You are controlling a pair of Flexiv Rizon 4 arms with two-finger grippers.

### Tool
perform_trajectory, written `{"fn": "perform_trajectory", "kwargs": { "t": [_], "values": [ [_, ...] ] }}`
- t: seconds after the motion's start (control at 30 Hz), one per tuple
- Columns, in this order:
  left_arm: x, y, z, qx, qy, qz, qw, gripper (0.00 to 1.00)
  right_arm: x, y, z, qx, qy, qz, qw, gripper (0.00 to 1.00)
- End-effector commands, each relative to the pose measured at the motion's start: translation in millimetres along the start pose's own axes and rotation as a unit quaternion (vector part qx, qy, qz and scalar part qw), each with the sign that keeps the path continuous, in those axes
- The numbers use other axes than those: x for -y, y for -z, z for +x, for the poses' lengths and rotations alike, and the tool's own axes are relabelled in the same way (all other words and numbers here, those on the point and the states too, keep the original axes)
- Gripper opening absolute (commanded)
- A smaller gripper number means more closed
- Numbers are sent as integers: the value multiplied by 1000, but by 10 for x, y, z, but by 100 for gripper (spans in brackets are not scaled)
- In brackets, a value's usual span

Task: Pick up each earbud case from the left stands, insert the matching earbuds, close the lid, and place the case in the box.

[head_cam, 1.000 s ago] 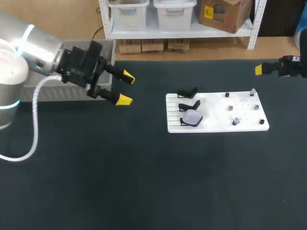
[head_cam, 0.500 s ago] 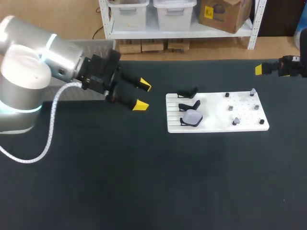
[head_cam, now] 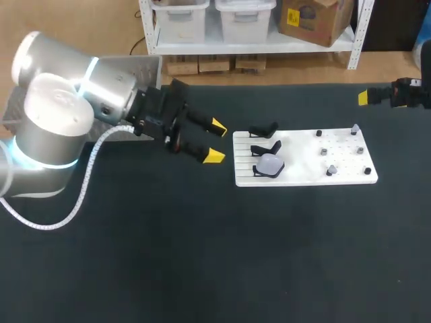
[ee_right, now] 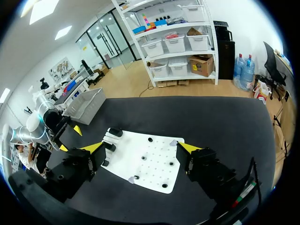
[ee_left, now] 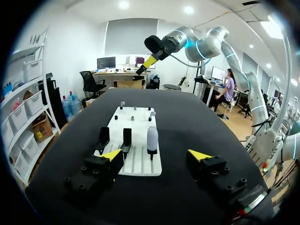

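Observation:
A white board (head_cam: 303, 161) lies right of the table's middle. On its left side stand two empty black stands (head_cam: 264, 130) and a pale earbud case (head_cam: 271, 164) on the nearest stand. Small earbuds (head_cam: 330, 171) sit on pegs on its right side. My left gripper (head_cam: 216, 140) hangs open just left of the board, level with the stands. In the left wrist view the case (ee_left: 152, 137) stands upright ahead of the open gripper (ee_left: 155, 154), nothing between the fingers. My right gripper (ee_right: 140, 147) is open and empty, high above the board (ee_right: 150, 173), at the table's far right (head_cam: 364, 97).
A grey box (head_cam: 149, 70) stands at the back left, behind my left arm. In the right wrist view it (ee_right: 86, 105) is beyond the board, with my left arm (ee_right: 47, 124) beside it. Dark table surface lies in front of the board.
My left gripper has travelled to the right, from near the grey box to just short of the board's stands. The right arm has kept still.

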State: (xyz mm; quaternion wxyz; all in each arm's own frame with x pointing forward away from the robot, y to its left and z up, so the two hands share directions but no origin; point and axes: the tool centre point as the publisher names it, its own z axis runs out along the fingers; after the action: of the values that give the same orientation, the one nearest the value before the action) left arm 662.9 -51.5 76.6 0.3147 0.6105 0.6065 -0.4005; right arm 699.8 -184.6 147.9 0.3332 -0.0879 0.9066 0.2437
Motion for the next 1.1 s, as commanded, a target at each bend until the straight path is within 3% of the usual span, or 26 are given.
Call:
{"fn": "perform_trajectory", "kwargs": {
  "t": [0.03,0.23,0.7,1.1],
  "values": [
    [-11,-126,-27,2,4,-2,1000,100,-10,8,1,0,0,2,1000,100],
    [0,-296,-80,5,1,2,1000,100,-10,8,1,0,0,2,1000,100],
    [121,-510,70,16,4,16,1000,100,-10,8,1,0,0,2,1000,100],
    [44,-712,164,15,3,15,1000,100,-10,8,1,0,0,2,1000,100]
  ]
}}
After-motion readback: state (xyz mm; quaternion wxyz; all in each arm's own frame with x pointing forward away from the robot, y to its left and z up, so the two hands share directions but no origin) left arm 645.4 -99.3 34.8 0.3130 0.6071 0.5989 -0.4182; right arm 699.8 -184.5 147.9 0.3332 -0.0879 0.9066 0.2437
